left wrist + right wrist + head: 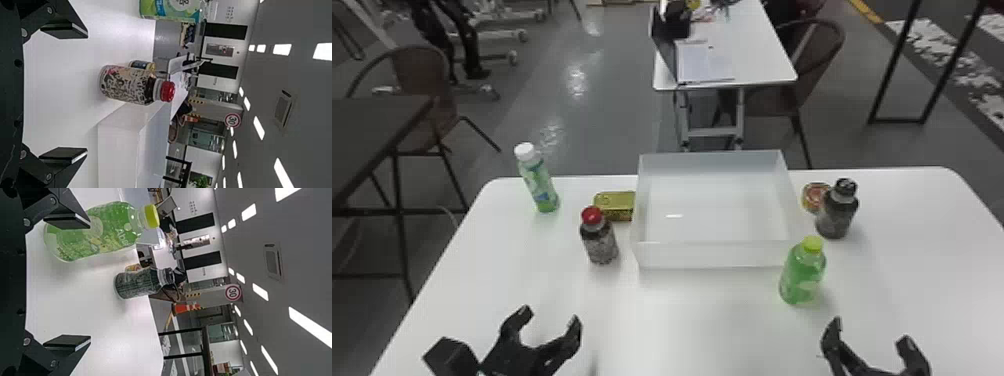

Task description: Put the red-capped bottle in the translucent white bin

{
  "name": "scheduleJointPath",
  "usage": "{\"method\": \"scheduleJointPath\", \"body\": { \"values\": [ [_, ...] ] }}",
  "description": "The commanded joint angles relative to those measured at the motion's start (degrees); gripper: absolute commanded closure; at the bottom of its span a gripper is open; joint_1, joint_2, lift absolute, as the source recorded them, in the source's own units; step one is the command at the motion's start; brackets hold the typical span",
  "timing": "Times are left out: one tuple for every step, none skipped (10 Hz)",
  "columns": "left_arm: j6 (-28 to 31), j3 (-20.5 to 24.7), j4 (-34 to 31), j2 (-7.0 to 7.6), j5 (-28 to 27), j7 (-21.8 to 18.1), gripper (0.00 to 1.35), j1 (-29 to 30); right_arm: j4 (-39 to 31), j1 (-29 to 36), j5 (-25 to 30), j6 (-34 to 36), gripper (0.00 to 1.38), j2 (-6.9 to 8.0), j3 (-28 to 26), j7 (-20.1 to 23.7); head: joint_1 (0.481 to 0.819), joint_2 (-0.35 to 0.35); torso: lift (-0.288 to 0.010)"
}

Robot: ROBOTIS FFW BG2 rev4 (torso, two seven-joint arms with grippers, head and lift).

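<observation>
L. gripper [549,316] & R. gripper [870,332] hung w/ fingers spread near the white tbl. [682,310]; red-capped bottle [601,245] (upright) stood just L. of the translucent white bin [717,255].

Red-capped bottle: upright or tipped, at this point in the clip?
Upright: in the head view the red-capped bottle stands on its base on the white table, cap on top.
</observation>
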Motion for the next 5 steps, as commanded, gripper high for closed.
{"method": "scheduleJointPath", "body": {
  "values": [
    [0.4, 0.1, 0.2, -0.15, -0.1, 0.0, 0.24, -0.5, 0.1, -0.1, 0.0, 0.0, 0.25, 0.00, 0.1, 0.1, 0.695, 0.121, -0.077],
    [1.1, 0.3, 0.3, -0.15, -0.3, 0.0, 0.24, -1.0, 0.1, -0.1, 0.0, 0.0, 0.25, 0.00, 0.1, 0.1, 0.695, 0.121, -0.077],
    [1.9, 0.5, 0.9, -0.15, -0.3, -0.3, 0.24, -2.0, 0.1, -0.1, 0.0, 0.0, 0.25, 0.00, 0.1, 0.1, 0.695, 0.123, -0.077],
    [3.0, 0.7, 1.6, 0.35, -0.1, -0.9, 0.24, -3.5, 0.2, -0.1, -0.1, 0.0, 0.25, 0.00, 0.1, 0.0, 0.695, 0.123, -0.077],
    [4.6, 0.7, 2.4, 1.05, -0.5, -1.0, 0.24, -5.3, 0.2, -0.2, -0.1, 0.0, 0.25, 0.00, 0.1, 0.1, 0.695, 0.122, -0.077]
  ]
}}
